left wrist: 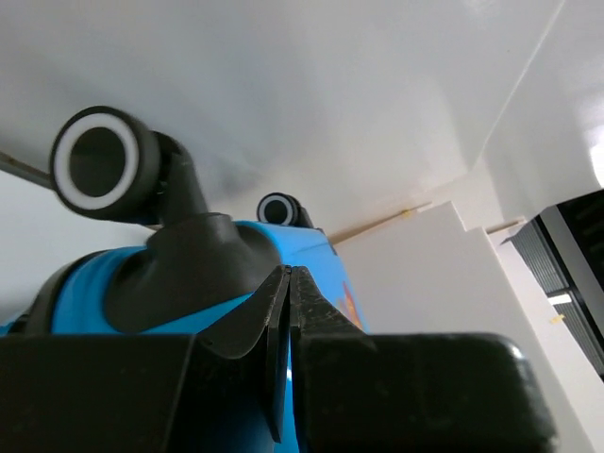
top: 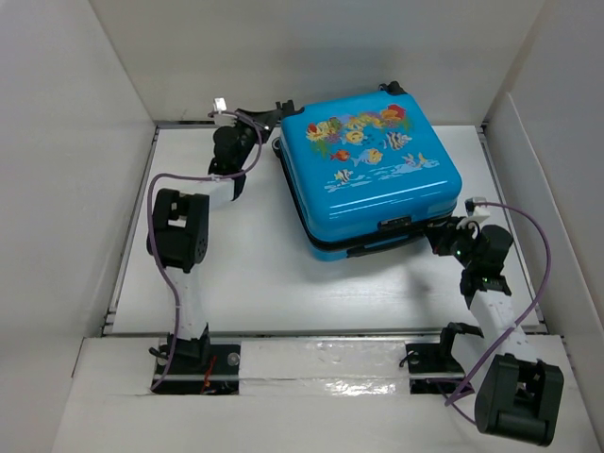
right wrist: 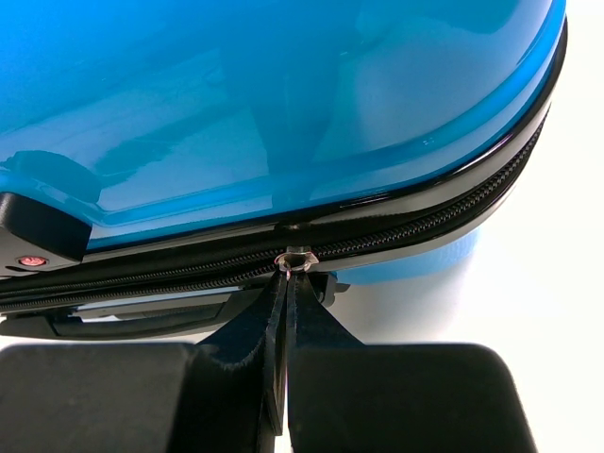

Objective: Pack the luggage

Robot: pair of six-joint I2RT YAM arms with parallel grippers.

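Both pincers are shut: my right gripper (right wrist: 287, 283) nips the zipper pull (right wrist: 293, 259) of the luggage (top: 370, 175), lying closed at upper centre of the top view, likely to run the zip; my left gripper (left wrist: 288, 283), empty, moves beside its wheel housing (left wrist: 189, 255).

Luggage (top: 373, 170): bright-blue hard-shell case, fish print uppermost, lying flat, lid down, rotated askew on table.

Robotics lab test cell: a white table (top: 255, 283) is boxed in by plain white panels (top: 66, 189). The left arm (top: 179, 236) and the right arm (top: 491, 283), strung with purple cables (top: 545, 255), are bolted at its near edge beside a taped strip (top: 321, 359).
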